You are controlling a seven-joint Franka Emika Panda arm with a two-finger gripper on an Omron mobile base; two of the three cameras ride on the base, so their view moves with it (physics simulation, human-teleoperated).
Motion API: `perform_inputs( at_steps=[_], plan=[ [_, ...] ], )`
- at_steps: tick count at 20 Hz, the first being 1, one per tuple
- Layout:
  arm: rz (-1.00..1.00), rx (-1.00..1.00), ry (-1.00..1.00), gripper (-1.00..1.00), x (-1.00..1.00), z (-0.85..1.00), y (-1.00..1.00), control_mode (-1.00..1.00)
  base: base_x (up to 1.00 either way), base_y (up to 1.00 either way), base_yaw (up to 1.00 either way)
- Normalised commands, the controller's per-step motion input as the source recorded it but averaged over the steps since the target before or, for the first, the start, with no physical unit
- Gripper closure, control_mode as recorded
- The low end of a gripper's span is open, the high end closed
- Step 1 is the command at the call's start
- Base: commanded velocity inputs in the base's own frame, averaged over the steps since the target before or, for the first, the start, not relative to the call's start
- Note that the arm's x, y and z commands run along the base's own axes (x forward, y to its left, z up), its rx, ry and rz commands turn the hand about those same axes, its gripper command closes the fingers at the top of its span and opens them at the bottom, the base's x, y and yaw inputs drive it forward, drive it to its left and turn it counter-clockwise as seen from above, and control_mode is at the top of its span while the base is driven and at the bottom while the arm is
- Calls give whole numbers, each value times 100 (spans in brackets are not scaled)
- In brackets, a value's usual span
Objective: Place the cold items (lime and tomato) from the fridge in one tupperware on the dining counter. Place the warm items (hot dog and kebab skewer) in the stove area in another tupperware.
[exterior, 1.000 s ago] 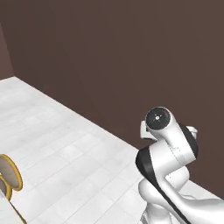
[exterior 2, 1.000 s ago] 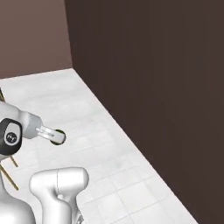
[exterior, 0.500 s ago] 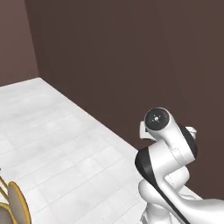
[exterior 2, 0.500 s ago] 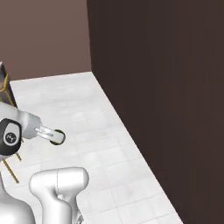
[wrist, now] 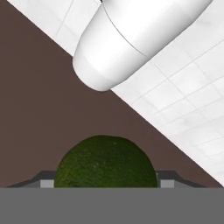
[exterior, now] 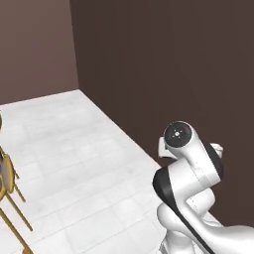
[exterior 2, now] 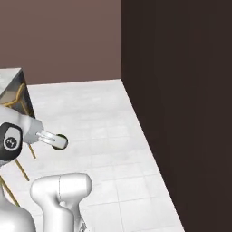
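Close in, hand view: the lime [wrist: 105,162], dark green and pebbled, sits at 6 o'clock between the gripper [wrist: 105,183] tips, which show as small grey corners on either side of it. Jaws stand wide, and the fruit fills the gap between them, so it reads as held, carried in transit. Grip looks like side contact only, on a round, hard-skinned thing.

Further out, base views: white tiled floor [exterior: 74,163], with the gold legs of a chair [exterior: 7,196] at 9 o'clock in the left base view. In the right base view, a pale tabletop corner [exterior 2: 11,81] shows at 10 o'clock, past more chair legs. Beyond that, dark brown wall [exterior 2: 181,90] closes off the right side.

No tupperware in sight, so the drop-off is some way off yet.

Risks, as judged: the lime could roll out of the pinch under a sharp arm swing or base jolt; a fall to the tile would send it rolling away. The arm could also clip the chair while the base drives by.
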Motion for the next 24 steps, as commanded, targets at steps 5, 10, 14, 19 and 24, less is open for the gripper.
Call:
perform_inputs(
  at_steps=[5,10,14,19,24],
  plan=[
    [0,0,0,100,0,0,0,100,100,0,36],
    [0,0,0,100,0,0,0,100,100,-1,34],
    [0,0,0,100,0,0,0,100,100,-7,43],
    [0,0,0,100,0,0,0,100,100,-11,46],
    [0,0,0,100,0,0,0,100,100,-34,44]
  ],
)
